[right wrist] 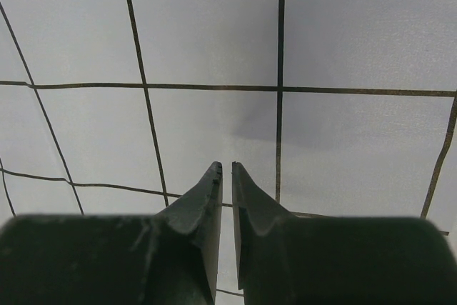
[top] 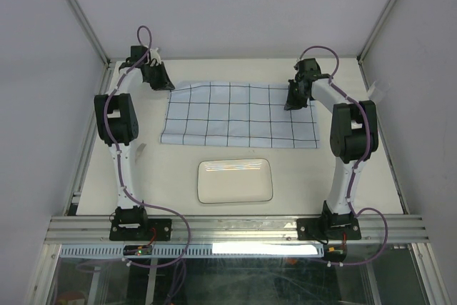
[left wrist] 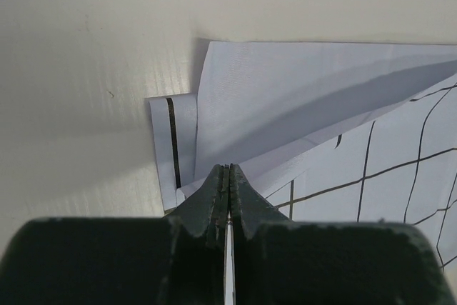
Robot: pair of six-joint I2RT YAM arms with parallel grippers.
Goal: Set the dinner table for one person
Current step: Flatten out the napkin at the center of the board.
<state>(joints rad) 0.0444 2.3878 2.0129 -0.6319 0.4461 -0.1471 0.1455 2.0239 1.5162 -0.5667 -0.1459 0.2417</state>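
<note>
Cloth (top: 239, 113) spread on table (top: 164, 176) beyond plate (top: 235, 181). Left gripper (left wrist: 228, 176) clamped on folded corner, seen from wrist and above. Right gripper (right wrist: 226, 169) slightly apart over cloth, grip unclear.

Grid cloth (top: 239, 114) beyond white plate (top: 235, 181) on dinner table (top: 171, 176)

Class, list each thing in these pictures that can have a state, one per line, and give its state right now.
cloth: spread flat on the dinner table, far-left corner folded over and lifted.
plate: upright, bare, near the cloth, not on it.
left gripper: fingers shut on the cloth's folded corner.
right gripper: fingers nearly shut, over the cloth; whether it pinches any cloth cannot be told.
</note>
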